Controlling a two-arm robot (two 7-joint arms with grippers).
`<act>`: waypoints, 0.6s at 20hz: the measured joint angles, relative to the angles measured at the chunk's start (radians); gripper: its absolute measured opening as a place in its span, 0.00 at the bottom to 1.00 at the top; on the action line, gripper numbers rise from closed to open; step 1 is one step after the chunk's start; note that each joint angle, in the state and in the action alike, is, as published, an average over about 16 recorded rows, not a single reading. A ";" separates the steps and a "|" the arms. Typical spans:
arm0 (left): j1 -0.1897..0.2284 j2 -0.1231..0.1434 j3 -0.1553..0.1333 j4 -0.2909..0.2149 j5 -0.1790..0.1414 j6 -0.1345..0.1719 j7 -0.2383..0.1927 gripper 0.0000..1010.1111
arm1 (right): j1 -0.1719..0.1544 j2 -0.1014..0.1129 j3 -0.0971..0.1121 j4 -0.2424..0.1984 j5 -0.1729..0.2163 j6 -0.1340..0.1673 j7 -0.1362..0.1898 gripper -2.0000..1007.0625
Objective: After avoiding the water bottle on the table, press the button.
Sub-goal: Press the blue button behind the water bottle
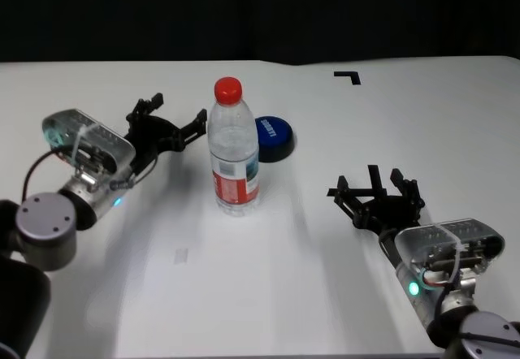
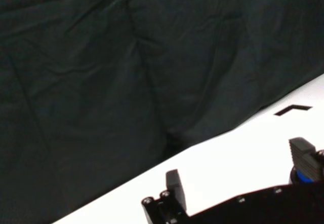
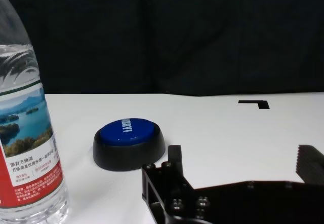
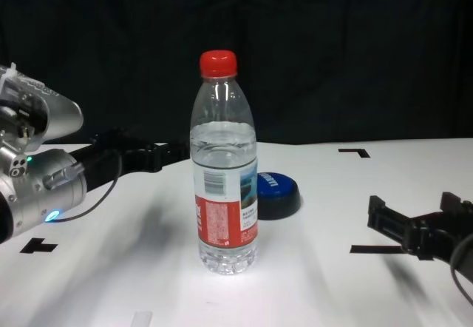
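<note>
The water bottle (image 1: 234,152), clear with a red cap and red-and-white label, stands upright mid-table (image 1: 422,115). It also shows in the chest view (image 4: 225,186) and the right wrist view (image 3: 25,148). The blue button (image 1: 273,137) on its dark base sits just behind and right of the bottle; the right wrist view (image 3: 129,142) and the chest view (image 4: 275,192) show it too. My left gripper (image 1: 175,114) is open and empty, raised left of the bottle, level with its upper part, pointing to the back right, past behind it. My right gripper (image 1: 375,182) is open and empty, low over the table, right of the bottle and nearer than the button.
A black corner tape mark (image 1: 348,75) lies at the back right. The chest view shows a black corner mark (image 4: 37,246) at the front left and a line mark (image 4: 373,249) by the right gripper. A dark curtain (image 2: 126,57) backs the table.
</note>
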 joint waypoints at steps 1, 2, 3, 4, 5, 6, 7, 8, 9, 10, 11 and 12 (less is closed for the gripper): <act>-0.004 -0.002 0.002 0.006 0.000 -0.002 -0.001 0.99 | 0.000 0.000 0.000 0.000 0.000 0.000 0.000 1.00; -0.008 -0.003 0.003 0.011 -0.001 -0.004 -0.002 0.99 | 0.000 0.000 0.000 0.000 0.000 0.000 0.000 1.00; -0.011 -0.005 0.005 0.016 -0.001 -0.005 -0.002 0.99 | 0.000 0.000 0.000 0.000 0.000 0.000 0.000 1.00; -0.015 -0.007 0.006 0.021 -0.001 -0.007 -0.003 0.99 | 0.000 0.000 0.000 0.000 0.000 0.000 0.000 1.00; -0.018 -0.008 0.008 0.026 -0.001 -0.008 -0.004 0.99 | 0.000 0.000 0.000 0.000 0.000 0.000 0.000 1.00; -0.021 -0.010 0.009 0.031 -0.001 -0.010 -0.004 0.99 | 0.000 0.000 0.000 0.000 0.000 0.000 0.000 1.00; -0.025 -0.011 0.011 0.036 -0.001 -0.011 -0.005 0.99 | 0.000 0.000 0.000 0.000 0.000 0.000 0.000 1.00; -0.028 -0.013 0.012 0.040 -0.001 -0.012 -0.005 0.99 | 0.000 0.000 0.000 0.000 0.000 0.000 0.000 1.00; -0.031 -0.015 0.014 0.044 -0.001 -0.013 -0.006 0.99 | 0.000 0.000 0.000 0.000 0.000 0.000 0.000 1.00; -0.034 -0.016 0.015 0.049 -0.001 -0.014 -0.006 0.99 | 0.000 0.000 0.000 0.000 0.000 0.000 0.000 1.00; -0.037 -0.018 0.017 0.053 -0.001 -0.015 -0.007 0.99 | 0.000 0.000 0.000 0.000 0.000 0.000 0.000 1.00; -0.040 -0.019 0.018 0.057 -0.001 -0.016 -0.007 0.99 | 0.000 0.000 0.000 0.000 0.000 0.000 0.000 1.00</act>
